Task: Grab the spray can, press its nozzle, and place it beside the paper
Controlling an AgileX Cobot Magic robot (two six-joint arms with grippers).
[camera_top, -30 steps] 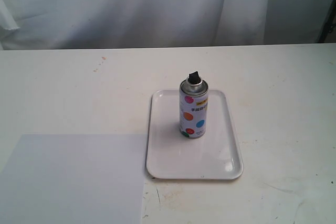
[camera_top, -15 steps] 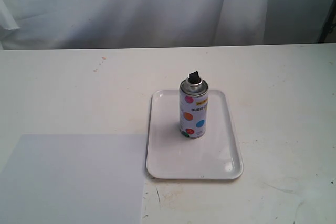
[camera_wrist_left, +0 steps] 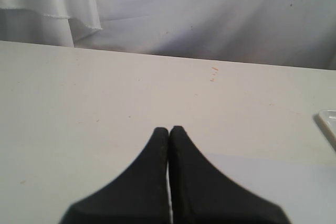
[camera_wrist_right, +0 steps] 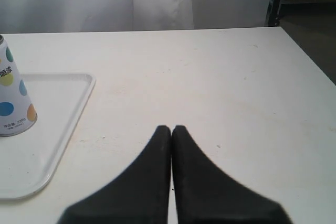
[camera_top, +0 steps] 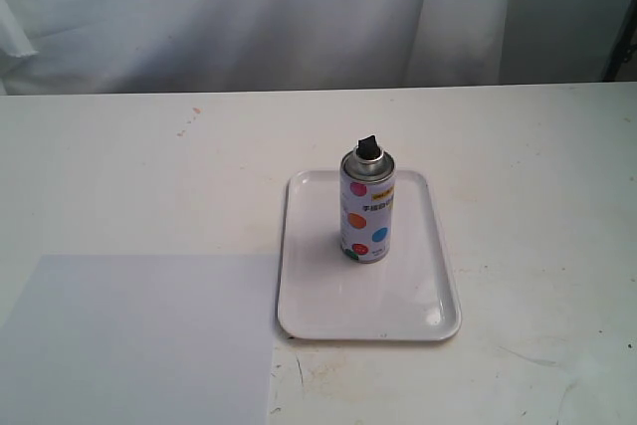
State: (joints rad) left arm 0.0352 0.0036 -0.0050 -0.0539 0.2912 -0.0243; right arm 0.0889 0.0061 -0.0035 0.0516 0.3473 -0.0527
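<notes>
The spray can (camera_top: 366,208) stands upright on a glossy white tray (camera_top: 328,306), its black nozzle (camera_top: 368,148) on the silver dome. Its dotted label (camera_wrist_right: 11,103) also shows at the edge of the right wrist view. The pale bluish paper (camera_top: 139,340) lies flat at the table's front left, touching the tray's left side; a corner of the paper (camera_wrist_left: 294,187) shows in the left wrist view. Neither arm appears in the exterior view. My left gripper (camera_wrist_left: 169,129) is shut and empty above the table. My right gripper (camera_wrist_right: 171,128) is shut and empty, off to the tray's side.
A white cloth (camera_top: 299,17) hangs behind the white table (camera_top: 149,166). The tray's rim (camera_wrist_right: 79,114) lies close to my right gripper, and the tray's corner (camera_wrist_left: 328,121) shows in the left wrist view. The table's edge (camera_wrist_right: 310,51) drops off beyond the right gripper.
</notes>
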